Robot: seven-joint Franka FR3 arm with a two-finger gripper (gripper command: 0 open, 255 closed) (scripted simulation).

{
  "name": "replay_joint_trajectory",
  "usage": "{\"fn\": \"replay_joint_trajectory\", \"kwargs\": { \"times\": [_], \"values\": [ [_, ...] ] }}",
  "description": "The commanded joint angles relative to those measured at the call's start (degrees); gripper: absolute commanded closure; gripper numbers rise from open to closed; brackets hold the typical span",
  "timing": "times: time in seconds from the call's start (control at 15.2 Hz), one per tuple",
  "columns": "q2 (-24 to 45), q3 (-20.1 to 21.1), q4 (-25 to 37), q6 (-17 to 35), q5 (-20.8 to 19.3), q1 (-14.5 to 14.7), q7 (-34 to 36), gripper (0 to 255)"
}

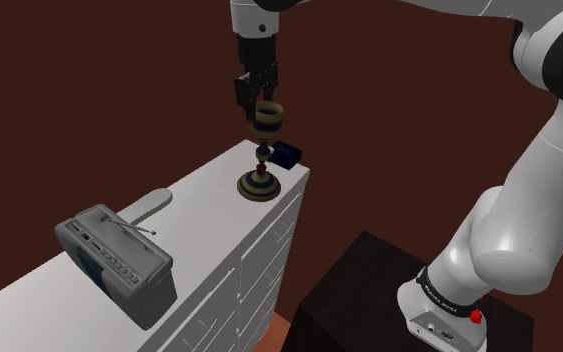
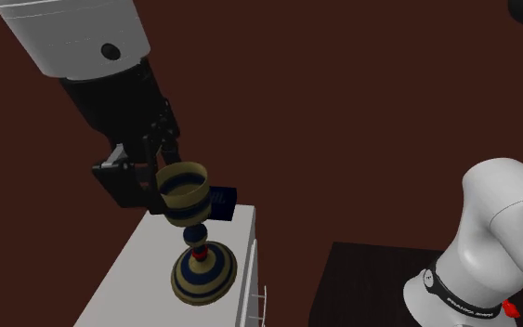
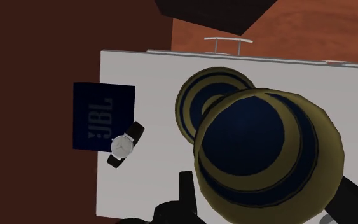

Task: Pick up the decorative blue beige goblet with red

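The goblet, banded blue and beige with a red bead on the stem, is pinched at its bowl by the black gripper. It is held upright over the white dresser, its foot near a blue speaker and a wristwatch; foot contact cannot be told.

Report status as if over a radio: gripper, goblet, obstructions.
Gripper shut on goblet at its cup. Goblet upright, near white top's edge. Blue speaker and wristwatch close beside, not touching it.
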Motion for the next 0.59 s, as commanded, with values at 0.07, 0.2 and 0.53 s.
{"fn": "replay_joint_trajectory", "kwargs": {
  "times": [0.07,0.2,0.53],
  "values": [
    [0.4,0.1,2.6,-2.3,-0.1,0.1,0.0,255],
    [0.7,0.1,4.6,-3.9,-0.1,0.1,-0.1,255],
    [1.8,0.2,10.0,-8.2,-0.4,0.3,-0.2,255]
  ]
}}
